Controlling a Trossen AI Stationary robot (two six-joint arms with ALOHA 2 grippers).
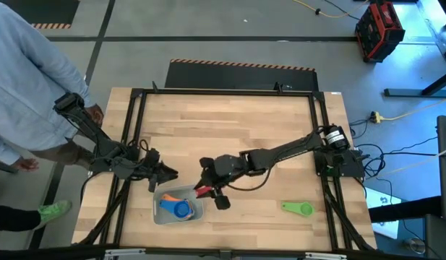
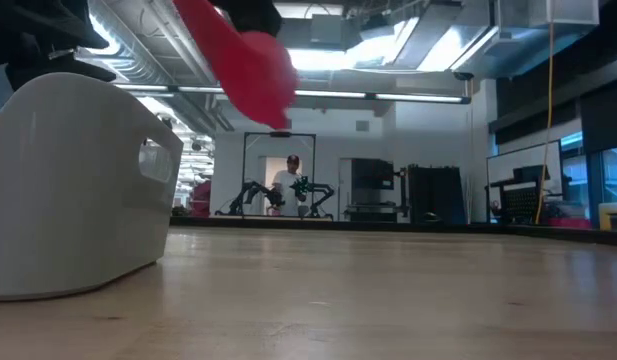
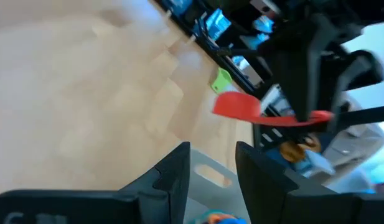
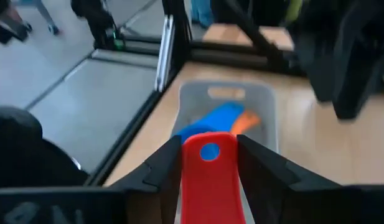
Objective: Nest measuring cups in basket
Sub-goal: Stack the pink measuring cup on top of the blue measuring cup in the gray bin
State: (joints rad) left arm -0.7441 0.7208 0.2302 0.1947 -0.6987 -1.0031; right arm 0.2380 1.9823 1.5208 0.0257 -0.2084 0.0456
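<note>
- High view: the right gripper (image 1: pixel 208 189) grasps a red cup (image 1: pixel 203 191) at the basket (image 1: pixel 196 214) edge; the left gripper (image 1: pixel 167 173) is empty, fingers parted, just beside it.
- Low view: the cup hangs above the table (image 2: pixel 388 300).
- Right wrist view: blue and orange scoops (image 4: pixel 210 118) lie in the basket.

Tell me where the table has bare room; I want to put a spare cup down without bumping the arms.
Bare wood runs along the table's far half, and between the green cup and the right gripper. It is crowded at the basket: the right gripper holds a red cup beside it, and the left gripper hovers at its far edge.
</note>
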